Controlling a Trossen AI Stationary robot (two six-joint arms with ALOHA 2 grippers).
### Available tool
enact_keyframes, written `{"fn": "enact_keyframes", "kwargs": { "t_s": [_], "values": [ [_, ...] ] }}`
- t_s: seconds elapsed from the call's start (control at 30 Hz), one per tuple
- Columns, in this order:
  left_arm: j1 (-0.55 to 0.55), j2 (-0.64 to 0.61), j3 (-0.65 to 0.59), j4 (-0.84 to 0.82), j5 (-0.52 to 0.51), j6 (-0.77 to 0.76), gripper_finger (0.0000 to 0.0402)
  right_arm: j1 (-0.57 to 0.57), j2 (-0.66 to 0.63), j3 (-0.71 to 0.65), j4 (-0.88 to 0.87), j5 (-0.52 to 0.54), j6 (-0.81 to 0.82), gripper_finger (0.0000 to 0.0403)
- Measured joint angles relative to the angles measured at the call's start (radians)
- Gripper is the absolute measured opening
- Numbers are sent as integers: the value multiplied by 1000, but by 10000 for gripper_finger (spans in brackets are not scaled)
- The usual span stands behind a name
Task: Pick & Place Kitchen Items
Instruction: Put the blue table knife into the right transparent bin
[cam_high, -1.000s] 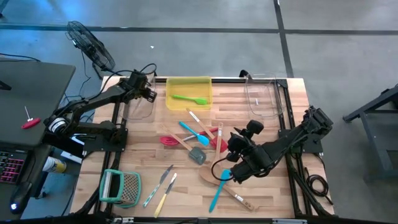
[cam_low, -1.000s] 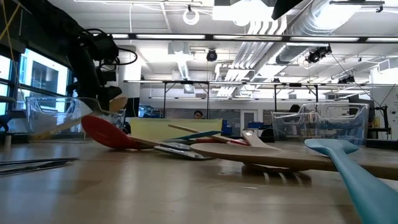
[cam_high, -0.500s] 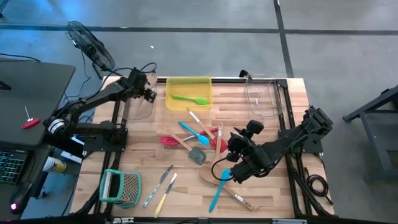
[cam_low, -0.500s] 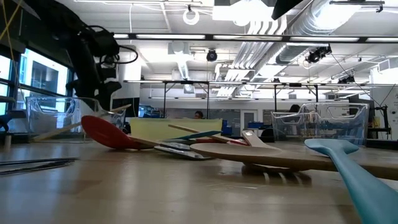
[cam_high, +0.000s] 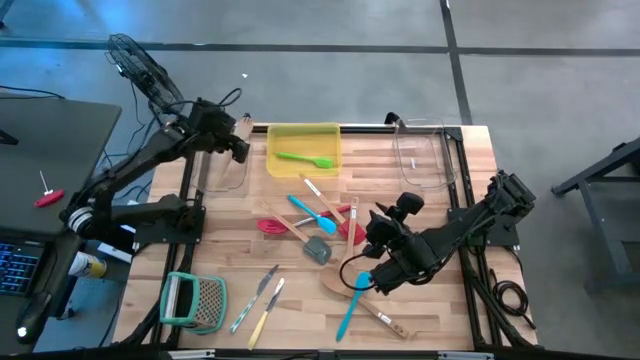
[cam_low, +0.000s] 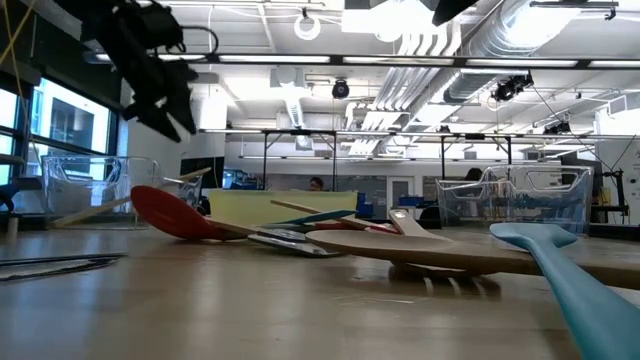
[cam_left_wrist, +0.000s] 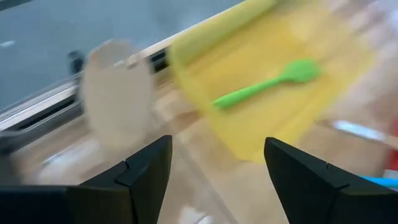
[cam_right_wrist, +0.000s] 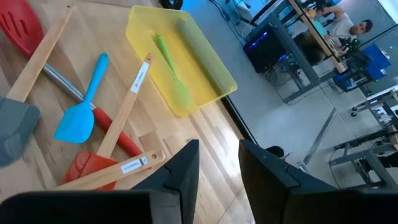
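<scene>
My left gripper (cam_high: 237, 138) (cam_low: 165, 110) hangs open, high above the clear bin (cam_high: 226, 168) at the table's far left; in its wrist view the fingers (cam_left_wrist: 146, 168) stand apart over a pale wooden spoon (cam_left_wrist: 118, 99). That spoon (cam_low: 100, 208) leans inside the bin. A green spatula (cam_high: 305, 158) lies in the yellow tray (cam_high: 303, 133). My right gripper (cam_high: 372, 272) (cam_right_wrist: 219, 162) is open, high over the pile of kitchen items (cam_high: 315, 222), beside a long blue spatula (cam_high: 350, 305). It touches nothing that I can see.
A second clear bin (cam_high: 420, 158) stands at the far right. Two small knives (cam_high: 257, 302) and a green grater (cam_high: 195, 300) lie near the near left edge. Red, blue and grey spatulas and wooden spoons cross one another mid-table (cam_right_wrist: 93, 109).
My left gripper has let go of the wooden spoon, which now leans in the clear bin. The gripper has then risen well above the bin and drifted a little toward the far edge. My right arm has kept still.
</scene>
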Motion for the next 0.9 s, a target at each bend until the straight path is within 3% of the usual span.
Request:
{"fn": "enact_keyframes", "kwargs": {
  "t_s": [0.2,0.4,0.47,0.63,0.73,0.9],
  "values": [
    [0,-82,8,-5,224,-19,251,0,0,0,0,-21,-1,105],
    [-13,-140,8,-28,616,-135,251,1,0,0,2,-21,4,105],
    [-53,-163,8,-13,652,-177,251,1,0,0,2,-21,4,105],
    [-200,-235,35,29,571,-277,251,-2,0,0,4,-9,3,105],
    [-312,-265,95,9,454,-313,248,-6,0,0,4,21,-3,105],
    [-537,-256,224,-180,204,-382,227,-26,0,0,14,19,-26,105]
  ]
}}
